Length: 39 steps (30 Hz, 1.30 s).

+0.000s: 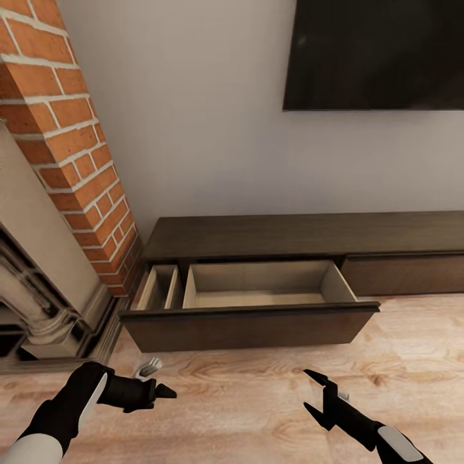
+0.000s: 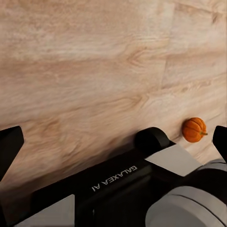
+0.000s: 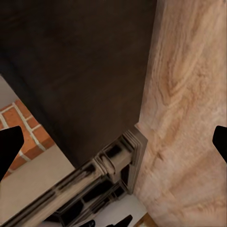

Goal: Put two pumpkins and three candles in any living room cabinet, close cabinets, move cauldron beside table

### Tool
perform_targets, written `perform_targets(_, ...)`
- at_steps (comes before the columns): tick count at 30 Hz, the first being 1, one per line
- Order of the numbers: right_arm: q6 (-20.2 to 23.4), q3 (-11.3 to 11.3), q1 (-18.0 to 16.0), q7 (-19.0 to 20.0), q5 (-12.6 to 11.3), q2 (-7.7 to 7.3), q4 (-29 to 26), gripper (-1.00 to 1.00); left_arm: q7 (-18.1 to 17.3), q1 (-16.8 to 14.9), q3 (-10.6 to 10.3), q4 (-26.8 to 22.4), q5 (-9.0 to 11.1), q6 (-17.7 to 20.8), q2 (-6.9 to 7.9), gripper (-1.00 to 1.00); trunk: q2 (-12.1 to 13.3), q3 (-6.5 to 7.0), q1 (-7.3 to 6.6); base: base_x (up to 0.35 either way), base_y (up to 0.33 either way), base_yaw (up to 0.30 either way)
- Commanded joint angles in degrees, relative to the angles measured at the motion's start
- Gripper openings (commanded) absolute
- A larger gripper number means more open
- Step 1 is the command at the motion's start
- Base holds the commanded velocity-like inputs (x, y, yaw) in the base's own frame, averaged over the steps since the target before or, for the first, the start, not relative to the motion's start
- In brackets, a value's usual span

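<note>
Both black grippers hang low over the pale wood-plank floor, empty. In the head view the right gripper has its two pointed fingers spread apart with nothing between them; the left gripper is seen end-on there, but in the left wrist view its dark fingertips sit at opposite edges of the picture, so it too is spread wide.

Behind them stands a pale grey wall carrying a large black flat screen. A red brick chimney column runs down beside a grey carved stone fireplace surround.

Against the wall sits the long, low, dark brown wood cabinet. Its wide drawer is pulled out over the floor, showing a pale beige inside with a narrow divided part at the end nearest the brick; nothing lies in it. The drawer front further along is shut.

One small bright orange ribbed pumpkin rests on the floor in the left wrist view, just beyond the robot's black and grey base.
</note>
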Motion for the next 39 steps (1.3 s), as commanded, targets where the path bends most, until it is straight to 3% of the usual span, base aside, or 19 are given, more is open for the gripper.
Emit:
perform_targets(1,0.0,0.0,0.0,-0.1,0.1,-0.05,0.0,1.00,0.4,0.0,0.0,0.1,-0.1,0.0,-0.03,1.00,0.4,0.18,-0.23,0.000,0.000,0.000)
perform_targets(22,-0.2,0.3,0.0,-0.3,0.2,0.37,-0.2,1.00,1.2,0.0,-0.1,0.2,-0.2,0.0,-0.44,1.00,8.8,3.95,-4.84,0.000,0.000,0.000)
perform_targets(33,-1.7,0.2,0.1,-1.0,0.2,2.47,-0.3,1.00,1.2,0.0,-0.1,0.2,-0.2,0.0,-0.44,1.00,13.3,5.93,-7.25,-0.211,0.000,0.000)
perform_targets(37,-1.7,0.3,0.7,-4.4,0.5,2.43,0.5,1.00,1.2,0.0,-0.2,0.2,-0.3,0.0,-0.51,1.00,14.9,6.65,-8.13,-0.309,0.000,0.000)
perform_targets(39,-1.5,0.2,1.3,-9.7,0.8,2.22,0.8,1.00,1.2,0.0,-0.2,0.2,-0.2,0.0,-0.47,1.00,15.7,7.01,-8.57,-0.313,0.000,0.000)
